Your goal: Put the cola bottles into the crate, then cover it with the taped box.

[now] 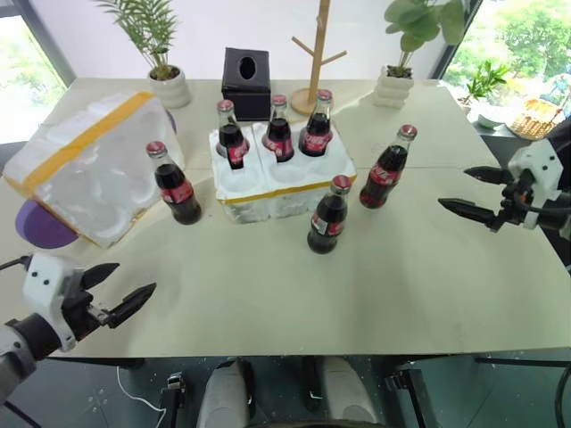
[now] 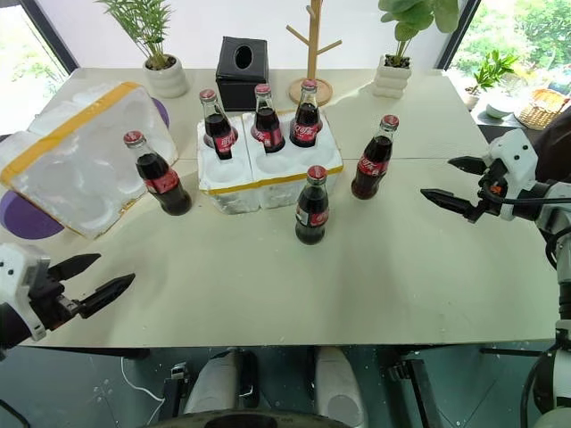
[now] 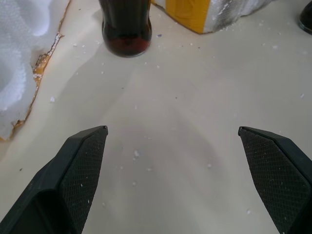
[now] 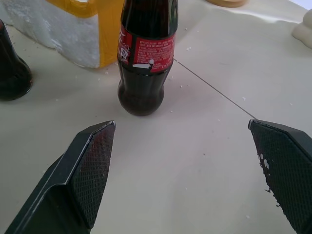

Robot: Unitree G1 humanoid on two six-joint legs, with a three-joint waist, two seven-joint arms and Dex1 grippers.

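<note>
The crate (image 1: pixel 284 189), a low white styrofoam tray with a thin yellow band, sits mid-table. Three cola bottles (image 1: pixel 279 129) stand in its back wells. Three more stand on the table: one left of the crate (image 1: pixel 175 185), one in front (image 1: pixel 329 217), one to its right (image 1: pixel 387 169). The taped box (image 1: pixel 89 165) lies tilted at the far left. My left gripper (image 1: pixel 134 278) hovers open near the front left edge, facing the left bottle's base (image 3: pixel 126 29). My right gripper (image 1: pixel 453 187) is open at the right, facing the right bottle (image 4: pixel 146 58). Both are empty.
A black tissue box (image 1: pixel 246 82), a wooden stand (image 1: pixel 314 62) and two potted plants (image 1: pixel 165 76) (image 1: pixel 397 76) line the table's back. A purple disc (image 1: pixel 40 227) lies under the taped box. The table's front half (image 1: pixel 357 294) is bare.
</note>
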